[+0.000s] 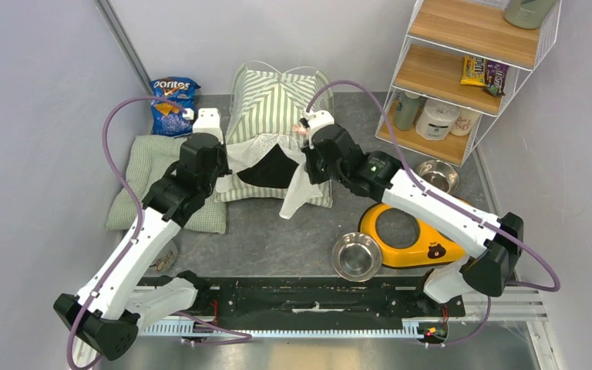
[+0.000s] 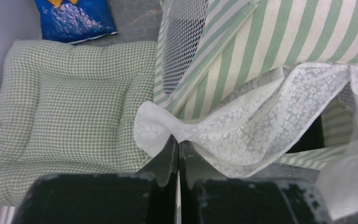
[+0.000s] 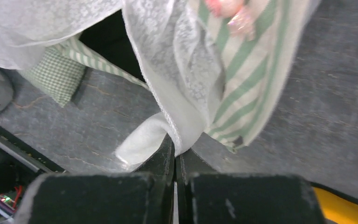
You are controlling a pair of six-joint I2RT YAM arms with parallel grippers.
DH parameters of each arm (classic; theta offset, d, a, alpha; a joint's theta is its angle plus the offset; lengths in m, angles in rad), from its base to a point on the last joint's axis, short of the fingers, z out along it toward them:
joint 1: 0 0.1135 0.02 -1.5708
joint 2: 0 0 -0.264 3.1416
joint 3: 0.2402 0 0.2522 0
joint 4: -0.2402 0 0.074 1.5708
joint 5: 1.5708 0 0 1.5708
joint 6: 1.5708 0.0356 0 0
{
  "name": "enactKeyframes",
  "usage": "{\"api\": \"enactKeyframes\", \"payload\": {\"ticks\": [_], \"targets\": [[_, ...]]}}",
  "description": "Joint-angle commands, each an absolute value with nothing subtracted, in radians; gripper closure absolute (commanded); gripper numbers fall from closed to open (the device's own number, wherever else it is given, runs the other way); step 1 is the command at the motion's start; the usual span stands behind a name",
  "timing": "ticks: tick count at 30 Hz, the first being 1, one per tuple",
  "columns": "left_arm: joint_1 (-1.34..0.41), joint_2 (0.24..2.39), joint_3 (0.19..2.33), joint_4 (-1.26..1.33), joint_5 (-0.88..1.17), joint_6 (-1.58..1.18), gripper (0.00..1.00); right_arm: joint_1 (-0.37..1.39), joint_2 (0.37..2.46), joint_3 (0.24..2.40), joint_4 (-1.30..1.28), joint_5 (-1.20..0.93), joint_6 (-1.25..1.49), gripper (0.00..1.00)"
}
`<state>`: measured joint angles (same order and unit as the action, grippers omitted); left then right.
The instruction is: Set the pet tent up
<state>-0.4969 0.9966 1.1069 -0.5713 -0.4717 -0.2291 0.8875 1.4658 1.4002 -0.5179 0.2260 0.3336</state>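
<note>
The pet tent (image 1: 266,100) is green-and-white striped fabric with white lace curtains and mesh, at the middle back of the table, its dark opening facing the arms. My left gripper (image 1: 220,163) is shut on the left lace curtain of the tent (image 2: 223,126), bunched at the fingertips (image 2: 170,144). My right gripper (image 1: 309,163) is shut on the right lace curtain (image 3: 168,74), which hangs folded over the fingertips (image 3: 168,149) beside a striped flap (image 3: 242,88). A mesh panel (image 2: 182,42) shows in the left wrist view.
A pale green checked cushion (image 1: 154,181) lies left of the tent. A Doritos bag (image 1: 173,104) is behind it. A yellow double-bowl holder (image 1: 412,231) and two steel bowls (image 1: 356,256) sit at the right front. A wire shelf (image 1: 462,69) stands at the back right.
</note>
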Motion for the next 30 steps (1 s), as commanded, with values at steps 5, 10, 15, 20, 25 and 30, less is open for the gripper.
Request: {"api": "enactKeyframes", "payload": {"ticks": [5, 10, 15, 20, 25, 30], "targets": [[-0.488, 1.104, 1.257, -0.584, -0.520, -0.002, 0.98, 0.860, 1.563, 1.705, -0.912, 0.458, 0.084, 1.00], [-0.480, 1.170, 1.305, -0.539, -0.516, 0.131, 0.98, 0.843, 1.639, 1.835, -0.938, 0.528, -0.138, 1.00], [-0.473, 1.214, 1.331, -0.489, -0.478, 0.251, 0.98, 0.825, 1.697, 1.911, -0.901, 0.609, -0.320, 1.00], [-0.449, 1.237, 1.355, -0.424, -0.411, 0.345, 0.98, 0.788, 1.710, 1.911, -0.768, 0.587, -0.446, 0.94], [-0.426, 1.268, 1.407, -0.395, -0.330, 0.413, 0.98, 0.776, 1.654, 1.810, -0.563, 0.473, -0.508, 0.88], [-0.415, 1.301, 1.444, -0.368, -0.238, 0.484, 0.98, 0.762, 1.630, 1.733, -0.433, 0.391, -0.513, 0.83]]}}
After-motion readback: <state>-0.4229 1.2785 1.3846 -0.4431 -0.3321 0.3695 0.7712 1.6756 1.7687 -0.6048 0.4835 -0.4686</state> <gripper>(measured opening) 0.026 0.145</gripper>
